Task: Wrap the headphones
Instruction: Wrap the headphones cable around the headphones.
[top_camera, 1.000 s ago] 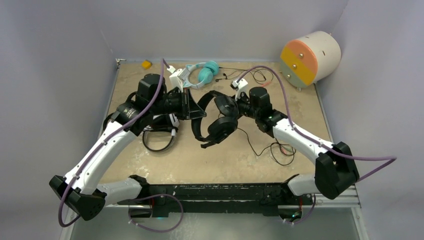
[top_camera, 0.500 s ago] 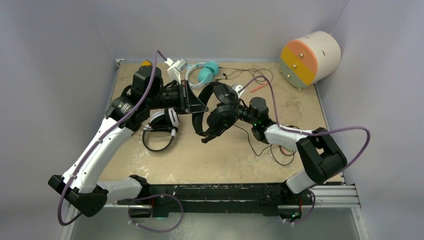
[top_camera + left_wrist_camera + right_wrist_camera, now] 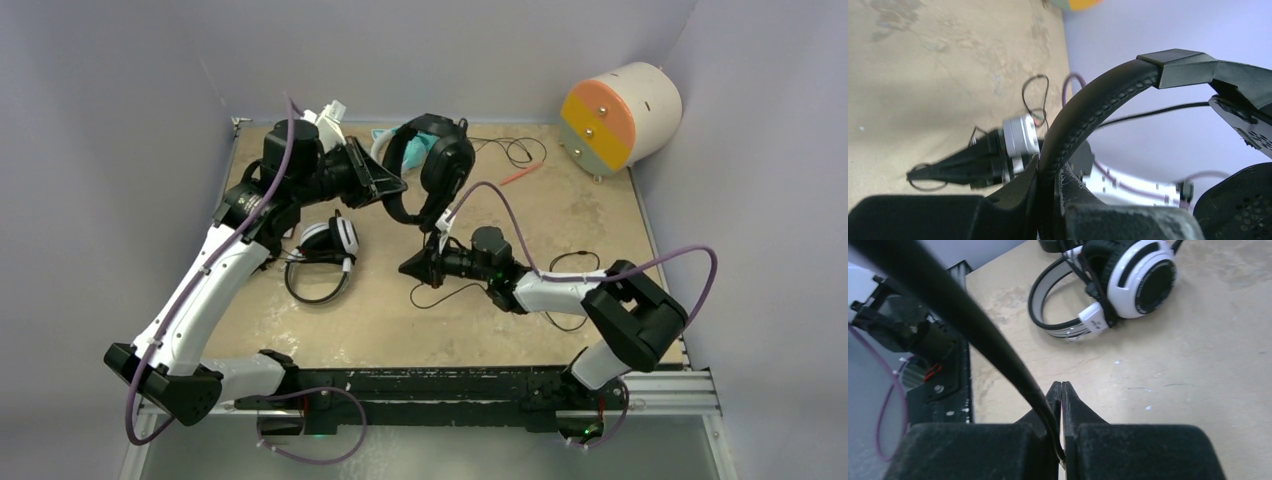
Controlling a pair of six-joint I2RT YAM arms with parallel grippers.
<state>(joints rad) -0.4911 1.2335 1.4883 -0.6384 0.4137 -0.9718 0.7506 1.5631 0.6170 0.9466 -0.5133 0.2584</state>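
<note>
two pincers are shut: black headphones (image 3: 447,160) are held up by the left pincer (image 3: 1048,196) so their cable (image 3: 973,320), pinched in the right pincer (image 3: 1061,386), can be wound.

Soft, even light from above fills the overhead view, leaving only faint shadows on the tan table (image 3: 590,200); walls look cool lilac-grey, detail modest. The left wrist view is blurred: the right arm (image 3: 1015,142) smears behind the black headphones (image 3: 1088,115). In the right wrist view the near black cable (image 3: 973,325) is defocused, the white-and-black headphones (image 3: 1143,285) sharp.
</note>
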